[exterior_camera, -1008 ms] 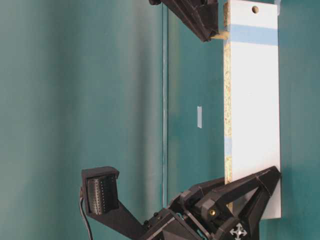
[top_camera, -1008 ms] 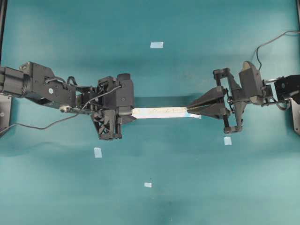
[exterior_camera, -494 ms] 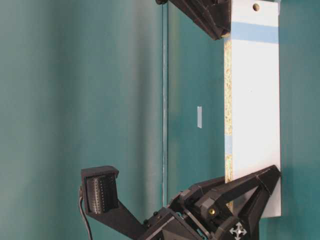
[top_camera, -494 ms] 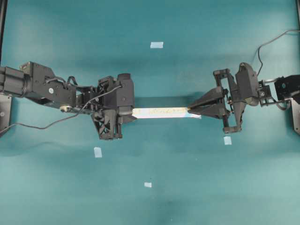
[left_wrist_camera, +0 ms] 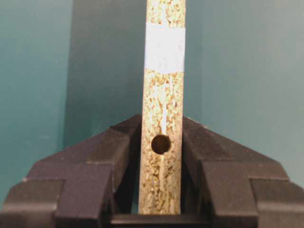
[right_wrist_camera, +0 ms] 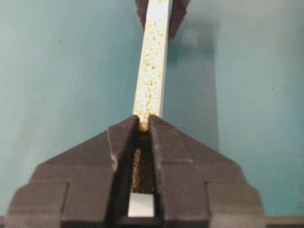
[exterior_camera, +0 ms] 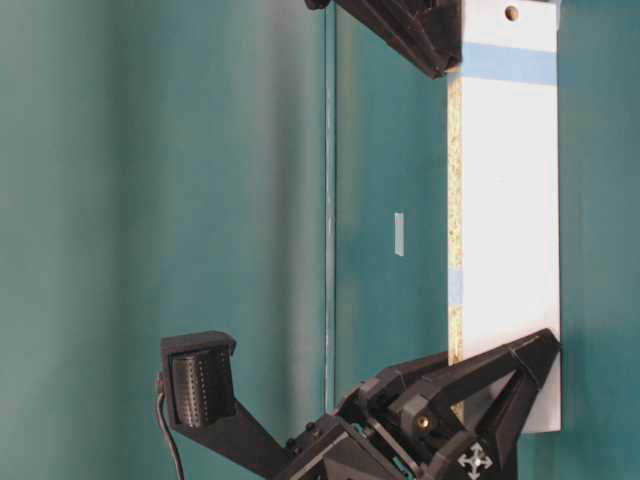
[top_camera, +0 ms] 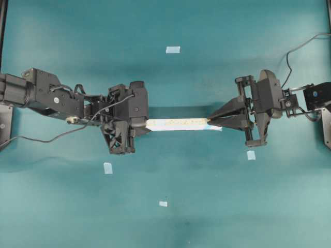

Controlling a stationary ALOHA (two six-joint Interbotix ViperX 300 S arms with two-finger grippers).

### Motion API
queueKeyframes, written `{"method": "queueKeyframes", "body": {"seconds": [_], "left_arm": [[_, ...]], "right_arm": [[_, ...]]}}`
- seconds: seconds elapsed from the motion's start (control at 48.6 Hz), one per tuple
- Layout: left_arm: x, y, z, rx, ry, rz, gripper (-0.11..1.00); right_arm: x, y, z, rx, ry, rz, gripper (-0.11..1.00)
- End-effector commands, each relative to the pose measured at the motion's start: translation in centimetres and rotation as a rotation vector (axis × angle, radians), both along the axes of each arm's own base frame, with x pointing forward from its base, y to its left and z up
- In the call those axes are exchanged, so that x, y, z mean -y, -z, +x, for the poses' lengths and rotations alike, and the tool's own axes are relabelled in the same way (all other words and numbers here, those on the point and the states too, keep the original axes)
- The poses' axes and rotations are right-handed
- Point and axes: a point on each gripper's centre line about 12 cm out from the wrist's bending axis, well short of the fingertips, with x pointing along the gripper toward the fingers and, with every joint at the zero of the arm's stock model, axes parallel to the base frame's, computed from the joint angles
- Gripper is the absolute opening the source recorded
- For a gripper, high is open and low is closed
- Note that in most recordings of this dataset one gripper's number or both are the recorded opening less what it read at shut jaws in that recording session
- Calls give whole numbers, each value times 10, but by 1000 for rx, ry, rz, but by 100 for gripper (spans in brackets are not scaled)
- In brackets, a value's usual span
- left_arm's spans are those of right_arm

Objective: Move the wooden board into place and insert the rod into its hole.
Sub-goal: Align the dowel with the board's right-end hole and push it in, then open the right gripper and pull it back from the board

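The wooden board (top_camera: 176, 123) is held on its long edge between both arms, speckled edge up. My left gripper (left_wrist_camera: 161, 121) is shut on one end of it, where a dark hole (left_wrist_camera: 161, 144) shows between the fingers and a pale tape patch (left_wrist_camera: 164, 47) lies further along. My right gripper (right_wrist_camera: 143, 118) is shut on the rod (right_wrist_camera: 143, 126), a small tan stub at the fingertips. It sits directly over the speckled edge (right_wrist_camera: 151, 66) at the board's other end, by the blue tape band (exterior_camera: 505, 63). The fingers hide the hole there.
Several pale-blue tape squares lie on the teal table (top_camera: 62, 206), one at the back (top_camera: 172, 49), one front left (top_camera: 108, 167), one under the right arm (top_camera: 251, 154). A cable (top_camera: 41, 137) trails from the left arm.
My right gripper has come down onto the board's upper edge, so the rod tip seen at table level a second ago is now covered. The left gripper and the board have stayed put.
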Motion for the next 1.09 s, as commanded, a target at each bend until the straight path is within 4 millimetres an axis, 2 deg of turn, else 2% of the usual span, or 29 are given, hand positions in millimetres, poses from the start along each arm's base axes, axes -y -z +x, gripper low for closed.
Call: {"method": "queueKeyframes", "body": {"seconds": [0.0,0.226,0.267,0.514,0.556,0.802,0.947,0.967,1.07], "left_arm": [[1,-8,3,23,-3,-4,24],[1,-7,3,22,-3,-4,24],[1,-7,3,22,-2,-3,24],[1,-6,1,17,-1,-2,24],[1,-6,1,17,0,-1,24],[1,-7,1,20,3,1,24],[0,-15,3,35,3,2,25],[0,-16,3,37,3,2,28],[0,-22,4,35,4,0,59]], "right_arm": [[2,5,-5,-73,11,-11,12],[7,-3,0,-127,37,-42,12],[8,-5,1,-127,42,-43,14],[11,-10,5,-131,55,-49,81],[10,-13,5,-120,54,-51,87],[10,-39,7,-52,61,-59,88],[10,-53,3,-44,93,-22,88],[10,-54,2,-45,98,-17,88],[9,-58,0,-53,107,-8,88]]}}
